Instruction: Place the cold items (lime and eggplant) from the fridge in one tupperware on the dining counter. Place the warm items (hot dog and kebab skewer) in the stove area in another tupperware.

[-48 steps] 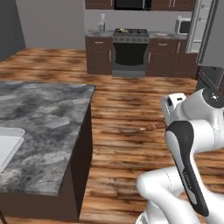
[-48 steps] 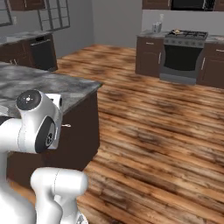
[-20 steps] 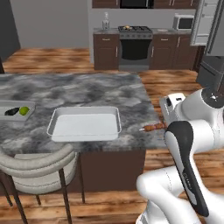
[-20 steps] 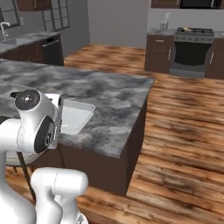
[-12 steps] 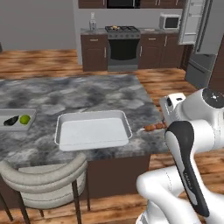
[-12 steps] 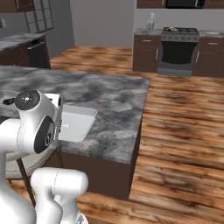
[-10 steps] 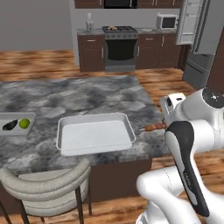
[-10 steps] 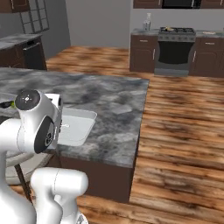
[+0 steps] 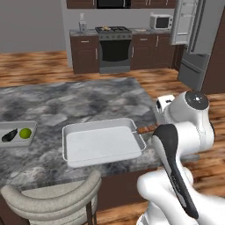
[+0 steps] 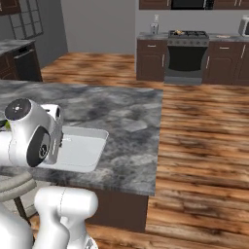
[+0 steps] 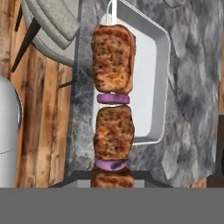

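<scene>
The claw is pinched shut on the kebab skewer [image 11: 113, 100], which runs from 6 toward 12 o'clock in the hand view, its tip reaching over the near rim of the empty tupperware [image 9: 102, 142] on the dining counter [image 9: 83, 103]. In the left base view, the skewer end pokes out at about 9 o'clock from the arm, just beside the tupperware's right edge.

The cold half looks done: the lime [image 9: 25, 133] and the dark eggplant [image 9: 9, 135] lie together in the smaller tupperware [image 9: 16, 141] at 9 o'clock on the counter.

The warm half is under way: the skewer is carried but not yet laid inside. I cannot pick out the hot dog; something lies on the far stove [image 9: 114, 30], too small to tell, so that fetch probably remains.
</scene>
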